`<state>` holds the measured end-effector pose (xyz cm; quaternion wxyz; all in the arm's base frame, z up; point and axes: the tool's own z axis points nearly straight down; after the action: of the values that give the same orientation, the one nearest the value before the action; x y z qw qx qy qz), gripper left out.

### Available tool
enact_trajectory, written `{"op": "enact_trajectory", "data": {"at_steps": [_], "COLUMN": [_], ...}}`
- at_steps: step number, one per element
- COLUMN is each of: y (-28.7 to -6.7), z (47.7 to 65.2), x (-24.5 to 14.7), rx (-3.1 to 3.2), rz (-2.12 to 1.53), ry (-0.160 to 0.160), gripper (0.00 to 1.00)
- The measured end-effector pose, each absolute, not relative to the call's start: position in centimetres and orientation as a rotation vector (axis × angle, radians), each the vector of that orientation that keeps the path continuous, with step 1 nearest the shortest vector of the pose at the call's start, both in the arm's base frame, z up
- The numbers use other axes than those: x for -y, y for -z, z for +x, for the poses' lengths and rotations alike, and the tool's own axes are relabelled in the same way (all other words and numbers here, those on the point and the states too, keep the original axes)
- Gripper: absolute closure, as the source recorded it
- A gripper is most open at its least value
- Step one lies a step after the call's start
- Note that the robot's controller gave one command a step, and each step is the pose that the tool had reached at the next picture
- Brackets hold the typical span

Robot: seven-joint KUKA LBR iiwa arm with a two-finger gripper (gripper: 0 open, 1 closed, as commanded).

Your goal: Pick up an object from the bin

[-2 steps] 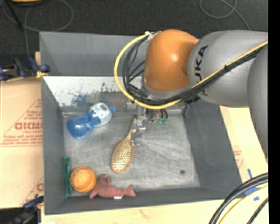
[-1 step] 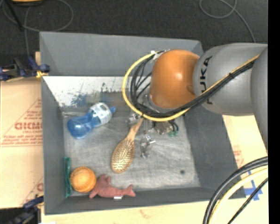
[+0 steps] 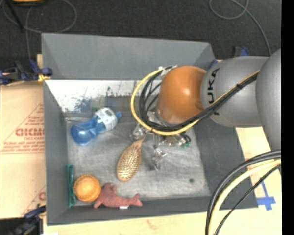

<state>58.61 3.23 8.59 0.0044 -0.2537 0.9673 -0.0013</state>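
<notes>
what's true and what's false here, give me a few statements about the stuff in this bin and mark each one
1. The blue bottle lies in the left half of the bin. True.
2. The gold brush rests on top of the orange ball. False: it lies apart from the ball, mid-bin, just left of the hand.
3. The orange ball sits in the view's lower left corner of the bin. True.
4. The pink toy animal leans against the right wall. False: it lies along the lower wall, next to the ball.
</notes>
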Motion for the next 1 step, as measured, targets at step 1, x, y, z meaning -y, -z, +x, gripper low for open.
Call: {"op": "enact_trajectory", "data": {"at_steps": [1], "y": [-8.06], "z": [58.50], "x": [-3.20], "rx": [-3.028], "rz": [-0.813], "ry": [-0.002], "gripper": [1.00]}}
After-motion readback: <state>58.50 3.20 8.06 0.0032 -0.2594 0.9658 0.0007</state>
